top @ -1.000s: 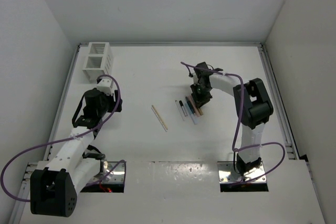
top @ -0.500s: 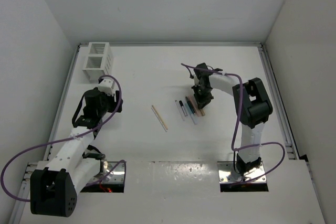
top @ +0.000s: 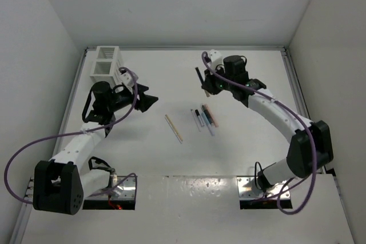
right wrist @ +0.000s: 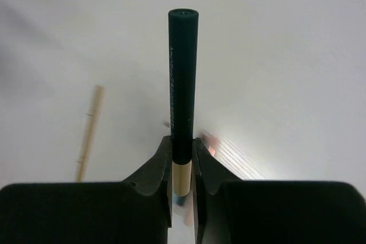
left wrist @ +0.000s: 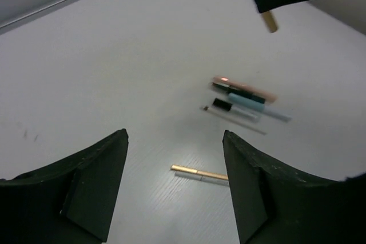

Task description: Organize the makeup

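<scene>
My right gripper (top: 206, 86) (right wrist: 183, 142) is shut on a dark green pencil (right wrist: 183, 78) with a tan end, holding it lifted above the table. This pencil (top: 199, 78) shows as a dark stick left of the wrist. Below it, short makeup sticks (top: 204, 119) (left wrist: 243, 98) in white, black, peach and pale blue lie side by side. A long tan wooden stick (top: 174, 128) (left wrist: 200, 172) (right wrist: 90, 132) lies apart to their left. My left gripper (top: 147, 98) (left wrist: 174, 135) stands open and empty, held above the table left of the tan stick.
A white slatted two-compartment box (top: 106, 64) stands at the back left, behind the left arm. Raised rails (top: 297, 95) border the table, and white walls close in on three sides.
The right gripper has lifted the dark pencil out of the row and carried it back and left. The left arm has swung its open gripper right, toward the table's middle.
</scene>
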Available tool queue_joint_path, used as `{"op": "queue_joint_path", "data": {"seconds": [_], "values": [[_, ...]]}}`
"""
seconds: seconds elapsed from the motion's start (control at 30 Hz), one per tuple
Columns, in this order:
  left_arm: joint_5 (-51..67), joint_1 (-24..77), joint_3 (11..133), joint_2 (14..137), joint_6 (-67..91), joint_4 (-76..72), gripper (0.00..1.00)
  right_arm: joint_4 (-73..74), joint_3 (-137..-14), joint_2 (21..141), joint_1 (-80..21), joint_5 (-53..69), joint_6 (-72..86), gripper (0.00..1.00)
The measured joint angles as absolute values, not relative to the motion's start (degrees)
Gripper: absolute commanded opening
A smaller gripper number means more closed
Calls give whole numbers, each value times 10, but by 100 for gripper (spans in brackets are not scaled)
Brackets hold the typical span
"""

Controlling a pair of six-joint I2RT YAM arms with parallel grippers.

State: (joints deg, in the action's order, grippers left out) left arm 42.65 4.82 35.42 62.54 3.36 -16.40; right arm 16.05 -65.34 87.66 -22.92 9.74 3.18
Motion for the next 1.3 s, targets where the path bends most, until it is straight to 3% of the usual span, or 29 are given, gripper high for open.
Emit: {"op": "queue_joint_path", "data": {"seconds": [0.07,0.3,0.7,0.93,1.0,1.2,1.23,1.3], "values": [[460,65,356,635,61,-209,80,96,-642,850,-264,145,25,0],[507,98,372,654,131,-293,78,-55,-634,878,-366,275,14,0],[503,98,376,654,192,-334,74,-140,-633,909,-377,351,15,0],[469,98,376,654,234,-360,64,-153,-633,915,-388,359,15,0],[465,98,376,654,244,-366,58,-156,-633,920,-389,361,17,0],[467,98,376,654,255,-369,19,-173,-633,932,-391,352,24,0],[470,98,376,654,257,-369,8,-178,-633,936,-392,350,24,0],[474,99,376,653,260,-364,0,-180,-633,940,-392,350,24,1]]}}
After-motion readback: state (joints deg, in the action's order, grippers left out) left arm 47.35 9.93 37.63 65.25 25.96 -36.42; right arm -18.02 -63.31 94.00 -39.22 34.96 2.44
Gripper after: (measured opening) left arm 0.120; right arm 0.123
